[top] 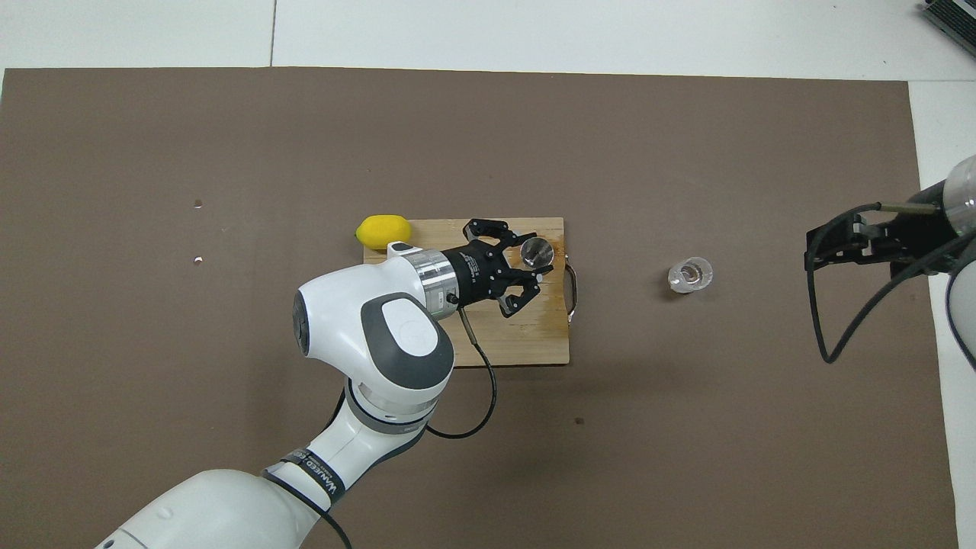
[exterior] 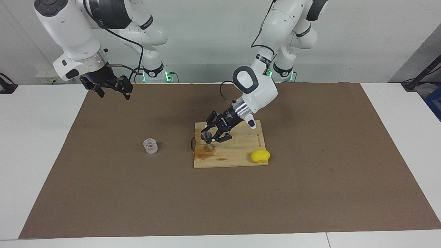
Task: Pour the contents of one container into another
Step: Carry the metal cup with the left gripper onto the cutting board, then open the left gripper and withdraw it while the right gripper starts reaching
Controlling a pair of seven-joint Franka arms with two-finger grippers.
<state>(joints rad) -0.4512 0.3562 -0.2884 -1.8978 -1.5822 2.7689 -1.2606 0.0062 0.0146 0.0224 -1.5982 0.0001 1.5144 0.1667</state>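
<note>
Near first, bottom of the overhead view: left arm sweeps in w/ the left gripper (exterior: 213, 135) clamped on the jigger (exterior: 207, 140), upright on the board (exterior: 241, 151), centre frame. Lemon (exterior: 260, 156) sits at the board's corner toward the left arm's end. Cup (exterior: 150, 145) stands alone on the mat, mid-left of the facing view. Right gripper (exterior: 112, 88) waits, fingers spread, upper left. Risk: tilt the jigger too early and it spills onto the board.

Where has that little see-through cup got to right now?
The clear cup stands on the brown mat, off the cutting board, toward the right arm's end of the table; nothing touches it.
</note>
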